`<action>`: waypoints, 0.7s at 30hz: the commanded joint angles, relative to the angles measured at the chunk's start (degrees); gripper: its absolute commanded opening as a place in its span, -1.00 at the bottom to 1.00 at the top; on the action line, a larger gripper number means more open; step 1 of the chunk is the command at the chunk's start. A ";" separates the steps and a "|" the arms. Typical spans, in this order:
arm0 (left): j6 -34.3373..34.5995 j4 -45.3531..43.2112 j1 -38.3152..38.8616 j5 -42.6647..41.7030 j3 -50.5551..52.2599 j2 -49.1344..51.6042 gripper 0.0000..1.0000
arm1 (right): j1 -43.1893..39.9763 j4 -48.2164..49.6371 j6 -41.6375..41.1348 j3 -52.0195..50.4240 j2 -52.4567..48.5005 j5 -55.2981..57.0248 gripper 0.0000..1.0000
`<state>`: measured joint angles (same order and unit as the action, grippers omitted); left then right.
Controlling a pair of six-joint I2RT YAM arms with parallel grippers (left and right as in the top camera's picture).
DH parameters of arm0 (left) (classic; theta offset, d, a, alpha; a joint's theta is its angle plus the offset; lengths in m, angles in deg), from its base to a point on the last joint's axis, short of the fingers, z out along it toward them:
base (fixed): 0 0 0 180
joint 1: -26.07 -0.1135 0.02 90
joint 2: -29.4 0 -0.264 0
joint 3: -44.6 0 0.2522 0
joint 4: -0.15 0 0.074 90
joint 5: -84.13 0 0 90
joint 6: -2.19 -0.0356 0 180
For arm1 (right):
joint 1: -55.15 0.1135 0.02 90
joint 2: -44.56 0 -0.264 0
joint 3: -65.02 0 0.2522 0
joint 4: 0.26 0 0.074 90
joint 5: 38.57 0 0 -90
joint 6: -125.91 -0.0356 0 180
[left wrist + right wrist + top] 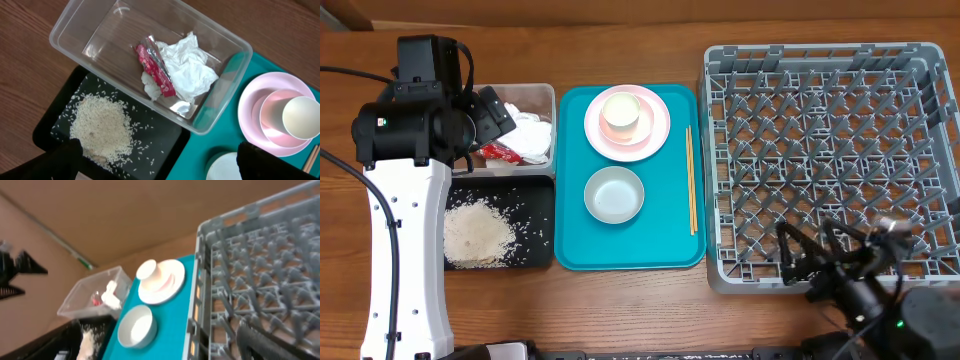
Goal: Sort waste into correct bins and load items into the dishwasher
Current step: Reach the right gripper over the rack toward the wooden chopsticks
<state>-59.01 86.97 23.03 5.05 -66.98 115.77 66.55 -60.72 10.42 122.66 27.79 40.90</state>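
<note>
The clear tub (pixel 525 92) holds crumpled white tissue (pixel 187 70) and a red wrapper (pixel 155 70). In front of it, the black tray (pixel 535 195) carries a heap of rice (pixel 475 235). A pink plate (pixel 655 135) with a small white cup (pixel 622 115) on it, a whitish bowl (pixel 614 194) and chopsticks (pixel 691 180) lie on the teal tray (pixel 665 230). The grey dish rack (pixel 820 50) stands at the right. My left gripper (pixel 157 167) hangs open and empty above the tub and black tray. My right gripper (pixel 815 255) is open over the rack's near left corner.
Bare wooden table surrounds the trays. The left arm's white link (pixel 405 250) runs along the table's left side beside the black tray. In the right wrist view the rack's wall (pixel 200 295) stands close to the teal tray's edge.
</note>
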 commanded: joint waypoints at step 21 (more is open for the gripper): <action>0.15 0.02 -0.15 -0.26 -0.20 0.20 1.00 | 0.17 -48.89 4.20 57.96 -52.13 -4.52 0.36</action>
<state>-59.01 87.01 23.03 4.86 -66.91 115.77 66.55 -107.76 16.39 179.33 -22.90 35.31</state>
